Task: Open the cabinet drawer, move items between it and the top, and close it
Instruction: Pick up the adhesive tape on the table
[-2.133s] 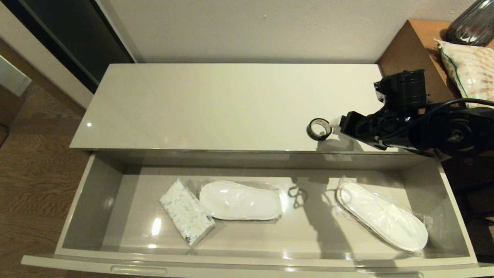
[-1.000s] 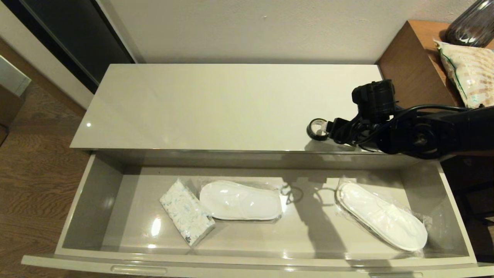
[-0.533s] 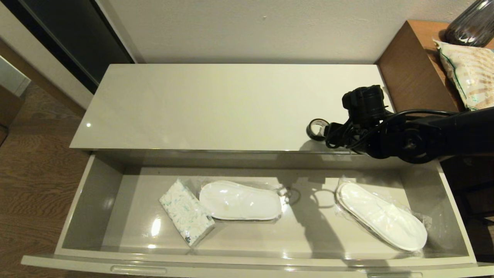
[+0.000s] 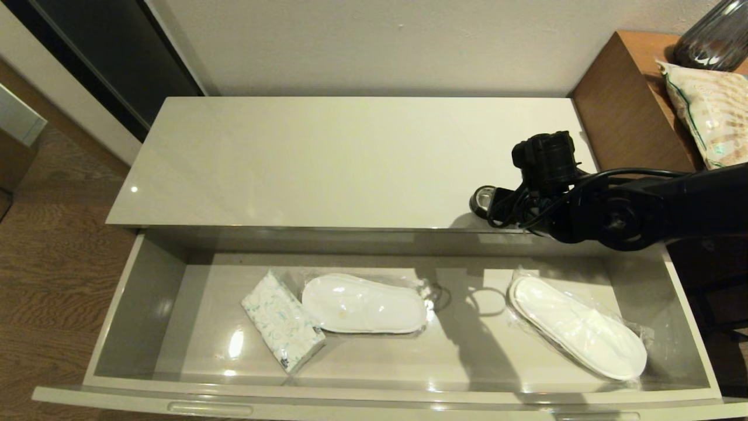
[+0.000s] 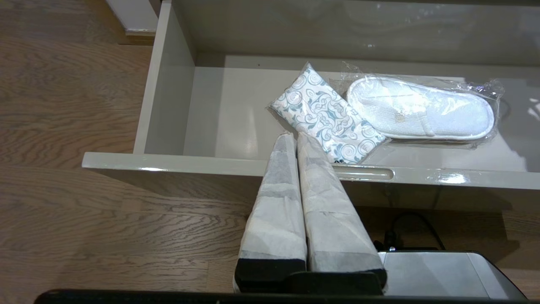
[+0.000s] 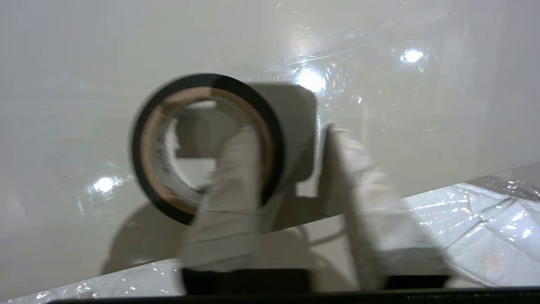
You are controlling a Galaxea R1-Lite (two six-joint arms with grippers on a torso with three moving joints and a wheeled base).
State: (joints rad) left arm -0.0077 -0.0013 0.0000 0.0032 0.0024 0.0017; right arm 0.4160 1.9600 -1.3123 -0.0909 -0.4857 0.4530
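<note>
On the top [image 4: 327, 158], at the right gripper's [image 6: 291, 169] nine o'clock, the tape roll [image 6: 202, 143] rings one finger [image 6: 232, 177]; the other stands outside, jaws parted. Left gripper [image 5: 295, 141] is pressed together before the cabinet drawer [image 4: 374, 351].

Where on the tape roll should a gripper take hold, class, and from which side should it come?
Grip the ring wall of the tape roll, one finger through the open core and the other outside. It lies flat on the top near the front edge, so coming from the drawer side, angled down, suits it, as the right gripper does.
</note>
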